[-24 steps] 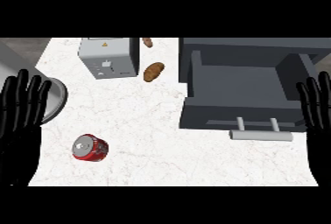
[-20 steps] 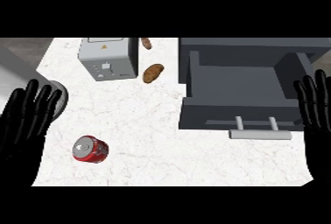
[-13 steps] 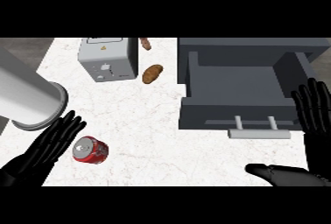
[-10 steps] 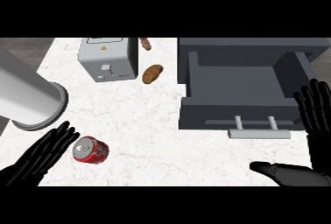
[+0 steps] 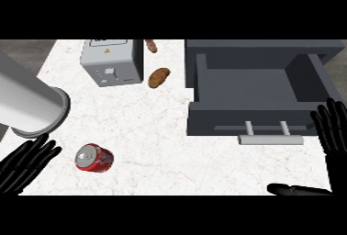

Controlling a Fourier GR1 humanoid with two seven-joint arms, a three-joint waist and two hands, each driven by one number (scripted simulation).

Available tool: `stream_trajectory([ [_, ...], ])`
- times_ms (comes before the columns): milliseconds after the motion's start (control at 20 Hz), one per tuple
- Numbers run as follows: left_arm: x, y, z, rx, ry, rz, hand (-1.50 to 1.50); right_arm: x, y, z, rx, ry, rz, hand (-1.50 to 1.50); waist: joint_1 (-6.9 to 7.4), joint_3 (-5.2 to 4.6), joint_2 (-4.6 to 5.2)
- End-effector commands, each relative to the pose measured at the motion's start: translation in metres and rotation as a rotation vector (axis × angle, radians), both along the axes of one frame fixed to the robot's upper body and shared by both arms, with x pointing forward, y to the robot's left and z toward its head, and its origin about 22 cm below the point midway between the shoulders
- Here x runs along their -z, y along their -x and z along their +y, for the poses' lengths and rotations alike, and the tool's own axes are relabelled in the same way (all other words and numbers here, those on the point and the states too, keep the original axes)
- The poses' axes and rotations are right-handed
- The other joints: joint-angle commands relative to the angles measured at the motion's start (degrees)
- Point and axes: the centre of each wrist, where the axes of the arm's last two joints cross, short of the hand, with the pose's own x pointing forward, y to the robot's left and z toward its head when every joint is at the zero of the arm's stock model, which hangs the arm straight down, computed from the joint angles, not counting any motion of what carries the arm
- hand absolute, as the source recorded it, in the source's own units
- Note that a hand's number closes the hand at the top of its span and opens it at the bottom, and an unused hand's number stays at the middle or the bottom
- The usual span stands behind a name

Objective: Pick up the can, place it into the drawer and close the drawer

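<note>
Nearest me, my left hand (image 5: 27, 163) sits at the lower left with fingers spread and straight, just beside the can (image 5: 94, 157) but apart from it. The can stands upright on the counter (image 5: 163, 137), silver end facing up toward me, well left of the drawer (image 5: 254, 89). I judge the step in hand is the grasp: I would bring the palm over the round red body and wrap across its width, not the ends, since a smooth metal cylinder on polished marble will likely slide if nudged. My right hand (image 5: 333, 128) rests at the right edge, fingers up and spread. Past it the grey drawer stands open, boxy, with a pale bar handle (image 5: 271, 137). Farther back are a lumpy brown potato (image 5: 159, 77) and a metal toaster (image 5: 109, 62).
</note>
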Motion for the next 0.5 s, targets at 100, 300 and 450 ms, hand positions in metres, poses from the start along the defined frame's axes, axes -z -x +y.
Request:
stream_trajectory([
  [100,0.01,0.002,0.015,-0.032,0.003,0.039,-1.5,0.013,-0.008,0.002,0.018,-0.001,0.009,-1.5,0.1,-0.01,0.03],
  [300,0.018,-0.03,0.013,-0.046,-0.027,0.042,-1.5,0.02,-0.001,-0.023,0.011,0.002,0.004,-1.5,-0.3,-0.01,0.1],
  [450,0.025,-0.018,0.01,-0.056,0.004,0.043,-1.5,0.021,0.021,-0.016,0.0,-0.01,0.01,-1.5,-0.21,-0.01,0.02],
])
